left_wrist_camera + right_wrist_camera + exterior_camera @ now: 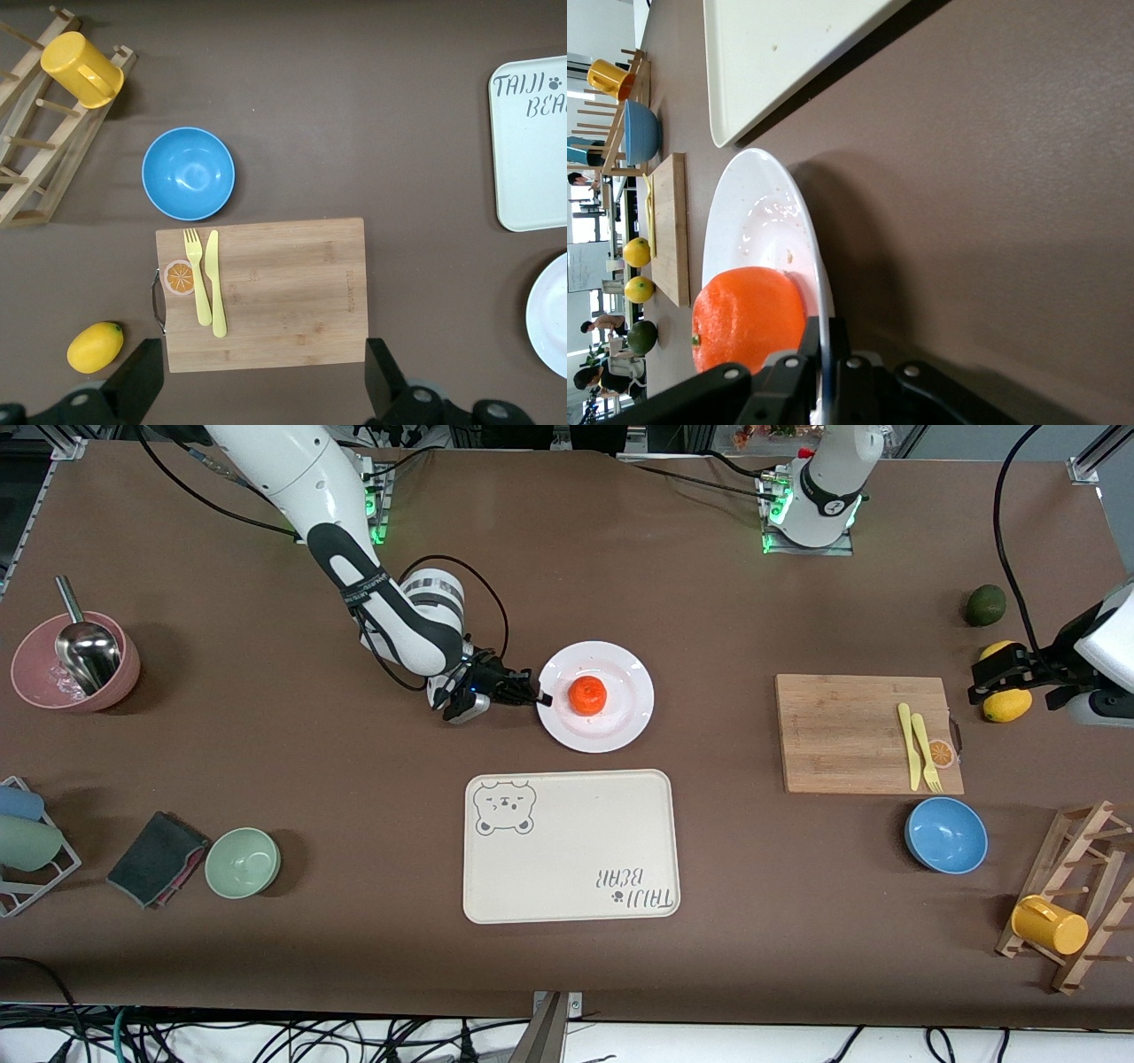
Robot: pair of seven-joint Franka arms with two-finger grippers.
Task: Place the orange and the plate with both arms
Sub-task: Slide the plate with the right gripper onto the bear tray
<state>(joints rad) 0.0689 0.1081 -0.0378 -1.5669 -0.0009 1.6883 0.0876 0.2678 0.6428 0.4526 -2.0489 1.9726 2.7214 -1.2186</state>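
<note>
The white plate [620,669] lies on the brown table, farther from the front camera than the cream tray. The orange [587,694] sits in its well. My right gripper [542,699] is shut on the plate's rim at the edge toward the right arm's end. The right wrist view shows its fingers [788,376] clamping the plate's rim [762,221], with the orange [744,319] right beside them. My left gripper [1010,671] hangs open and empty over the table by the lemons. In the left wrist view its fingers [133,382] stand wide apart over the cutting board's edge.
The bear-print tray [571,846] lies nearer the front camera than the plate. Toward the left arm's end are a cutting board [859,731] with yellow cutlery, a blue bowl [946,834], lemons [1008,704] and a rack with a yellow mug [1050,924]. A pink bowl [75,662] and a green bowl [243,862] stand at the right arm's end.
</note>
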